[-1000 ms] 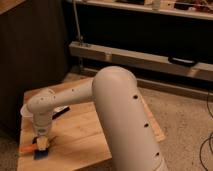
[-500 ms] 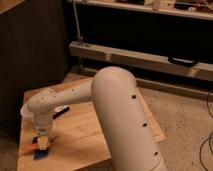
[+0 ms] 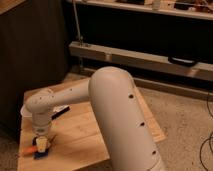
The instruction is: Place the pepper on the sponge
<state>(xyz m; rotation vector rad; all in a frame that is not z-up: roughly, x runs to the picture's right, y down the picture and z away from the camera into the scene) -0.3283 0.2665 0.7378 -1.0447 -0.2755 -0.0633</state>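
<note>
Pepper (image 3: 28, 148) is seen, seemingly at the sponge (image 3: 44, 155)'s left edge, under the gripper (image 3: 42, 144), whose hold cannot be told; centring is advised.

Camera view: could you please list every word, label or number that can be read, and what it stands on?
None can be read.
The robot arm and the wooden table show no lettering.
The hand, low over the sponge and by the pepper at the table's near corner, shows none either.
</note>
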